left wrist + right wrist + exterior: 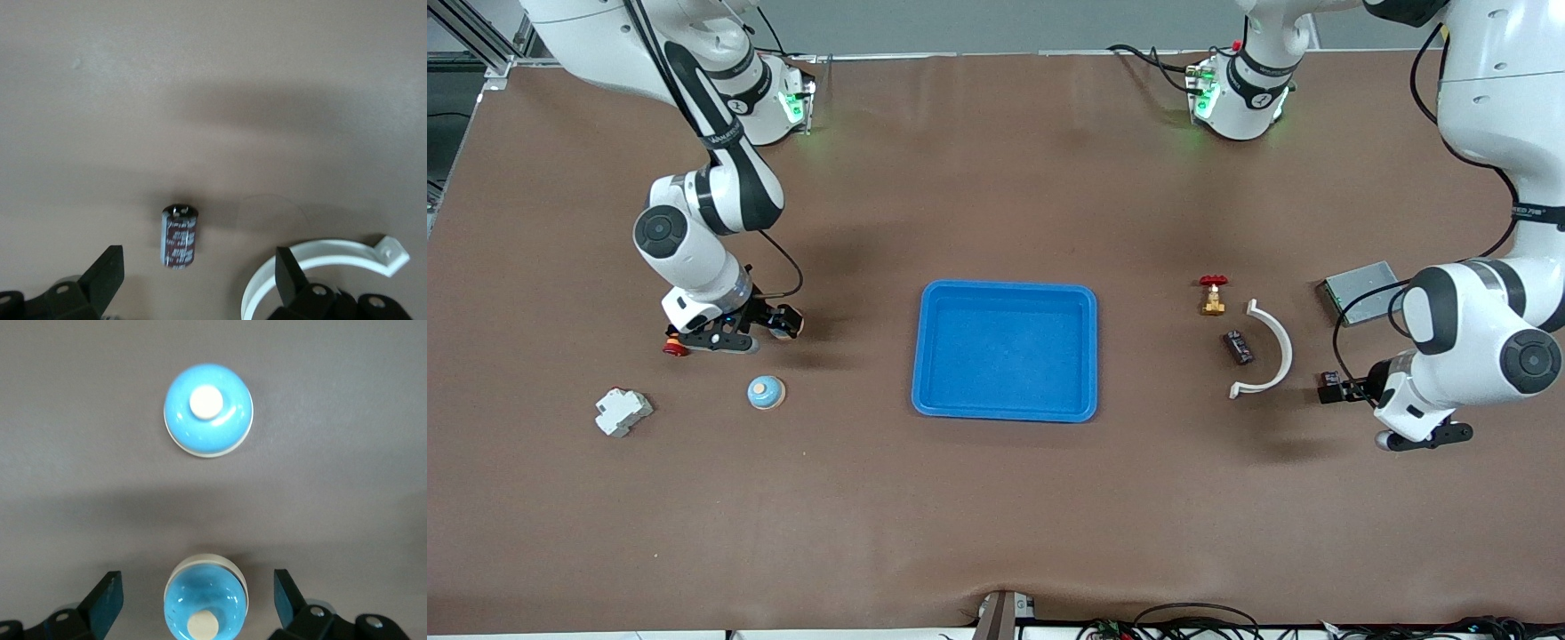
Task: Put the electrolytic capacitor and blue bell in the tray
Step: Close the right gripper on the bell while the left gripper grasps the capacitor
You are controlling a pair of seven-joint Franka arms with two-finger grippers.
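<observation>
Near the edge at the right arm's end of the table (996, 533) lies a white breaker block (624, 412), which needs no attention. The right gripper (783, 322) hangs with its fingers (107, 600) spread and empty, a blue bell (205, 600) sitting on the table between them. A second blue bell (767, 392) rests loose just nearer the front camera. Best to drop straight down, pinch the dome low at its widest rim so it cannot squirt out, then lift well above the raised rim of the tray (925, 356), which sits empty mid-table. Toward the left arm's end stand a red-handled brass valve (1213, 295), the electrolytic capacitor (1238, 347) lying on its side, a white curved bracket (1280, 351) and a grey plate (1359, 286). The left gripper (1334, 389) hangs over bare table beside the bracket, fingers released. It should centre over the capacitor, close across its round body, and keep clear of the bracket
</observation>
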